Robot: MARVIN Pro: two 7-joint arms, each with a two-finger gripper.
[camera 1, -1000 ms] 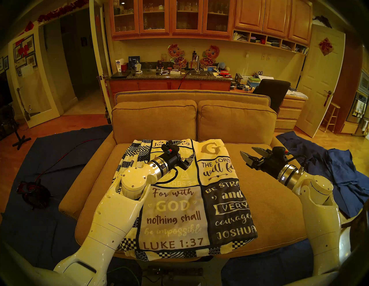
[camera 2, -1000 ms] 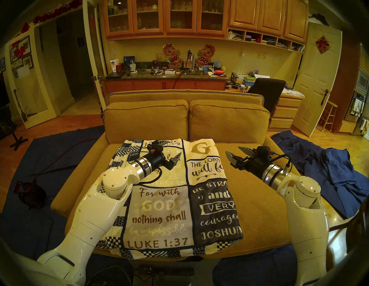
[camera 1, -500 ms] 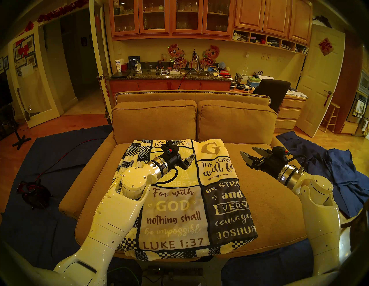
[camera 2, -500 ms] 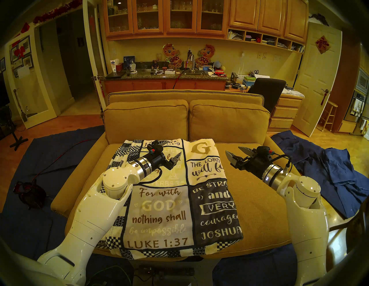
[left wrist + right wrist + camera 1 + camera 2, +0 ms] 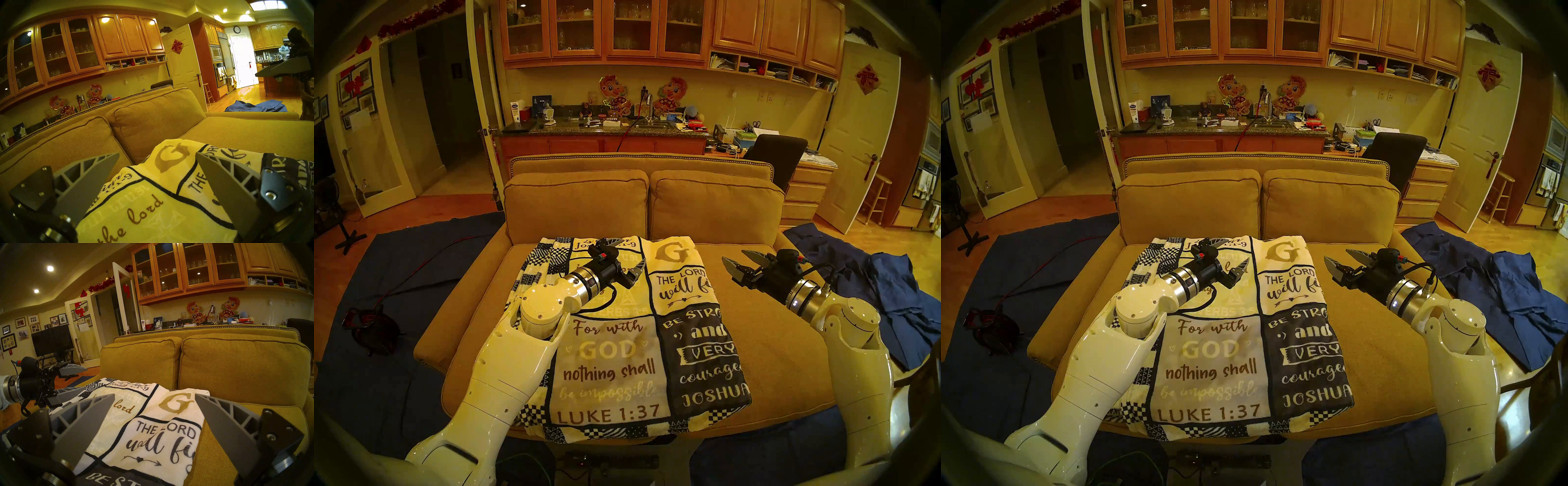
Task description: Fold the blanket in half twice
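Judging from the compact rectangle in which the blanket point(image 5: 629, 339) lies on the sofa seat point(image 5: 782, 356), both folds appear done, so the step is best finished by drawing both arms back clear of the cloth without brushing its edges, which could be dragged out of line. The left gripper point(image 5: 628, 258) is held level above the far part of the blanket, pointing forward and to the right, its jaws apart and empty. The right gripper point(image 5: 739, 259) is held over bare seat just beside the blanket's right edge, tipped slightly down and pointing forward and to the left, jaws likewise spread with nothing between them.
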